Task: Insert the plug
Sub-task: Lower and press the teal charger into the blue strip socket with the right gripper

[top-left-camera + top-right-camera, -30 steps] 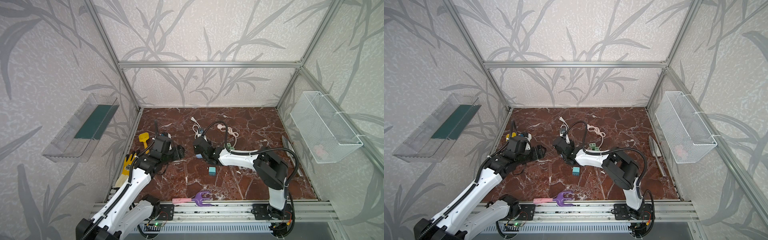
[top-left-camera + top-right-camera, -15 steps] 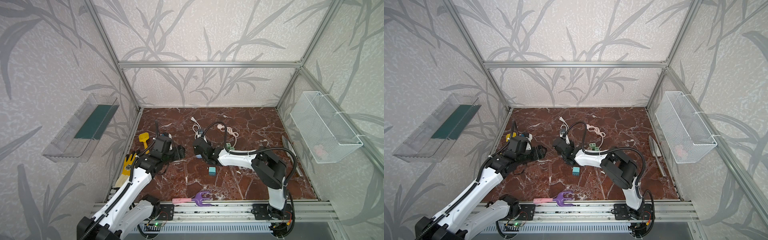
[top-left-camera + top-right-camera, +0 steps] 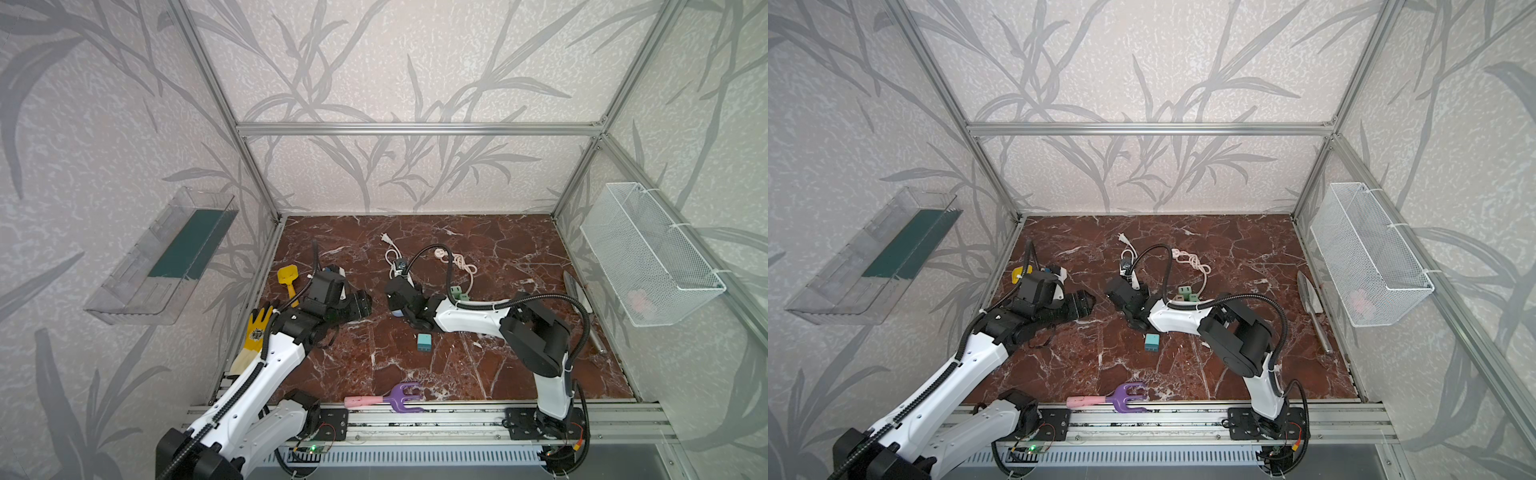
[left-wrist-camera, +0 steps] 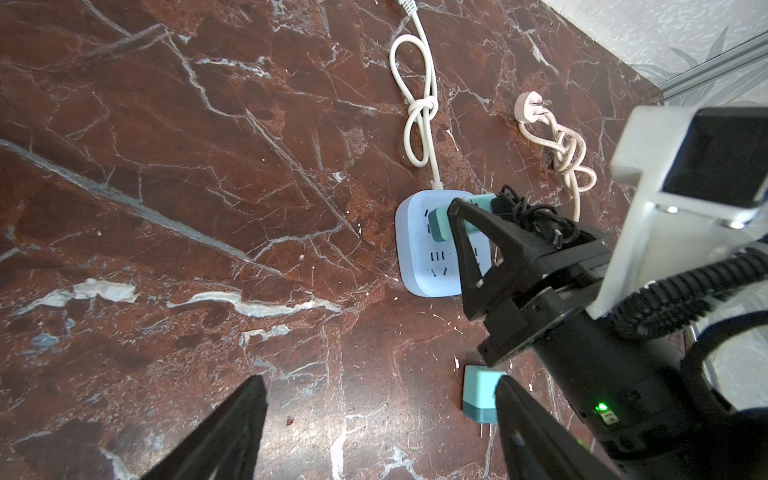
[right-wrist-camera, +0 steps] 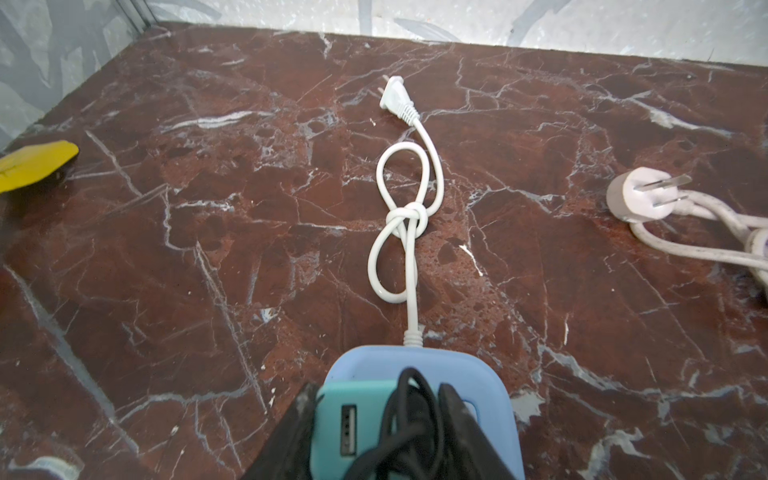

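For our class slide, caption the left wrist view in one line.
Right gripper holds a teal cube charger above the pale-blue plastic power strip.

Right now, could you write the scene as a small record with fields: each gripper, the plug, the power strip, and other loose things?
right gripper: shut on the teal adapter
teal adapter: at the socket face of the blue power strip; whether it is plugged in, and full seating, cannot be told
left gripper: open, holds nothing, above the table
second teal adapter: lies loose on the table, apart from the strip
white cord: knotted, its plug lying free
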Controlling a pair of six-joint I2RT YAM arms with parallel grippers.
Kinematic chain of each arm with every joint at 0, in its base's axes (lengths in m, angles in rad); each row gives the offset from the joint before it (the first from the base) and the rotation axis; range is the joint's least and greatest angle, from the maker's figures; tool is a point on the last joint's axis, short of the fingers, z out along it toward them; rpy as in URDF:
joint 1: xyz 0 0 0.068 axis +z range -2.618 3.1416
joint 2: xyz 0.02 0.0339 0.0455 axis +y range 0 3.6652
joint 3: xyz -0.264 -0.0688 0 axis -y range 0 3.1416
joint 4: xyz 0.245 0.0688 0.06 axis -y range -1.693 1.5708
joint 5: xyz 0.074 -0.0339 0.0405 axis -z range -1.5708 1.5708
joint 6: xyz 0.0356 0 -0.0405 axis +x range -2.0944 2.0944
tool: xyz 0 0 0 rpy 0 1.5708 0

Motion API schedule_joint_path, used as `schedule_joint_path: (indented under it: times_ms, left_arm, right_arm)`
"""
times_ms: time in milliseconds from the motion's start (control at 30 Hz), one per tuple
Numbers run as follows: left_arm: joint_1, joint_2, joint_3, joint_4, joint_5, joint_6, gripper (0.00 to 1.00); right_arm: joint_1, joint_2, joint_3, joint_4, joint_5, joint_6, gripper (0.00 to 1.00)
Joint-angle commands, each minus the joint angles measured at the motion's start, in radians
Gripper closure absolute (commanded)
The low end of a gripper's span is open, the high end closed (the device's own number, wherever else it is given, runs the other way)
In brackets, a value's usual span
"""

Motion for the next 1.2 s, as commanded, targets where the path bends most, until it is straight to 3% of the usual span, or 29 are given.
schedule_joint_path:
  times_ms: [0,533,1167]
  left_arm:
    - [0.004,-0.001,-0.016,0.015,-0.004,-0.011,0.15]
    - [0.005,-0.003,-0.02,0.021,-0.005,-0.013,0.15]
    - [0.005,0.004,-0.015,0.013,-0.01,-0.016,0.17]
  right_arm:
    - [0.006,0.023,0.022,0.01,0.022,-0.003,1.0]
    - [0.032,0.028,-0.022,0.048,0.06,-0.032,1.0]
    - [0.062,0.043,-0.043,0.008,0.111,0.114,1.0]
